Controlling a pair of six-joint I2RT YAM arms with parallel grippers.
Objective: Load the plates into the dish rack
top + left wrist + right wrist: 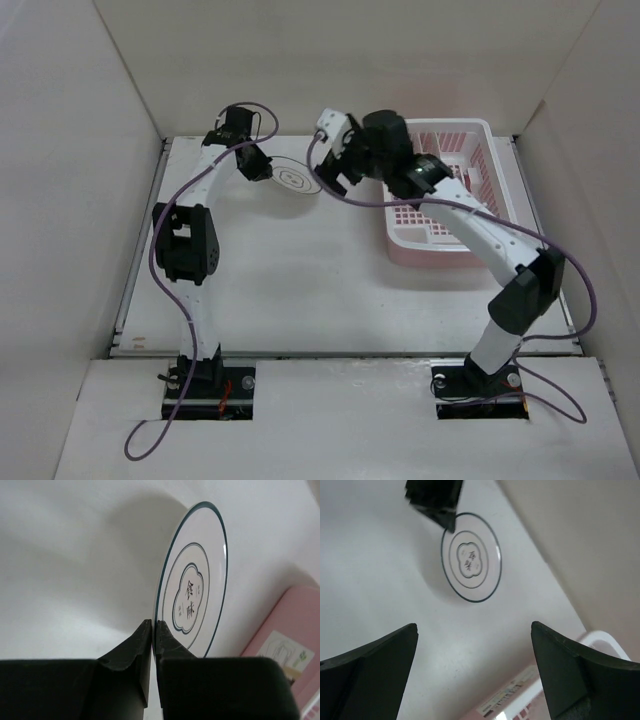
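Observation:
One white plate with a dark green rim band (295, 180) is held up over the back of the table, left of the middle. My left gripper (262, 166) is shut on its left edge. In the left wrist view the fingertips (154, 625) pinch the rim of the plate (192, 587), which is tilted and casts a shadow on the table. My right gripper (335, 172) is open and empty just right of the plate, between it and the pink dish rack (478, 130). The right wrist view shows the plate (471, 557) beyond its wide-open jaws (475, 630). The other plates are hidden or out of view.
White walls close in the table at the back and both sides. The rack's pink wall with a label (515, 705) is under my right gripper and also shows in the left wrist view (290, 630). My right arm crosses over the rack.

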